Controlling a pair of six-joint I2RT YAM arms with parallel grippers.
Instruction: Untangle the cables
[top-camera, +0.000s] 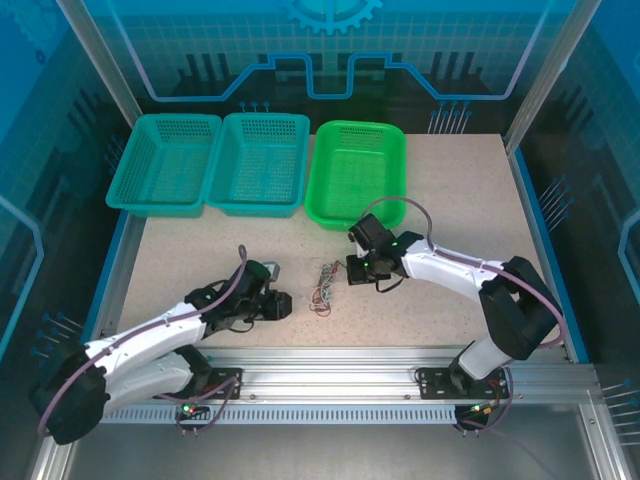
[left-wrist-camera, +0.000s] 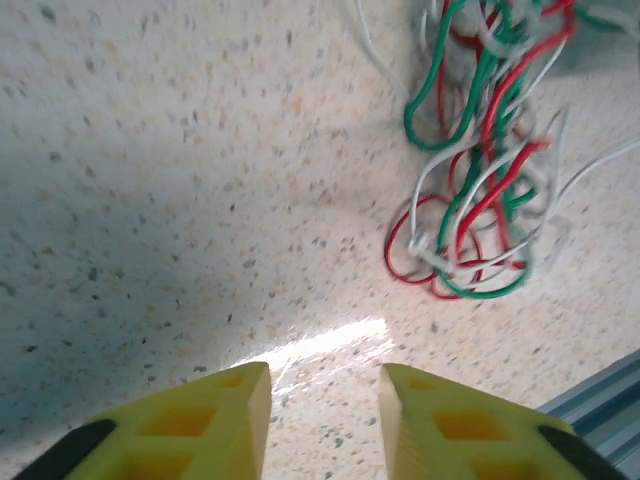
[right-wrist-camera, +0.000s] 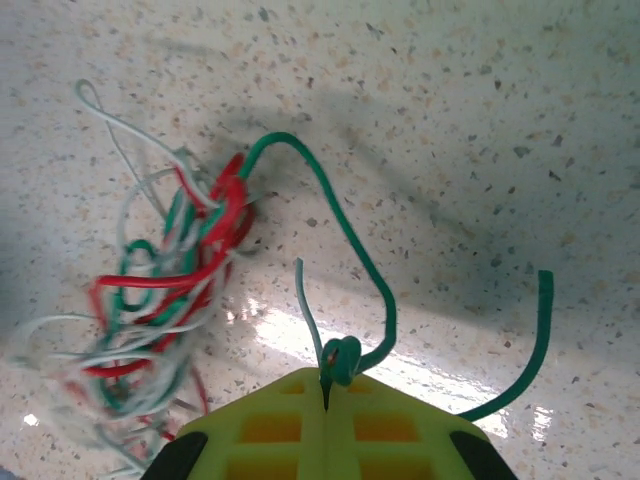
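Lying in a loose knot of white, red and green strands, the cables rest on the speckled bench, nearer its near edge than its far one and about midway between its left and right edges. In the right wrist view the tangle sits to the left, and one green cable arches out of it and comes down to the fingertips of the right gripper. That gripper's yellow jaws are pressed together on a small loop of this cable. A thin pale strand rises from the same spot, and the green free end curls away to the right.

From above, the right gripper is just beside the tangle on its right-edge side, and the left gripper is close on the other side. In the left wrist view the left gripper stands partly open with only bare bench between its fingers. The cables lie ahead of it and apart from it.

Along the far edge stand two teal baskets towards the left corner and a green basket beside them.
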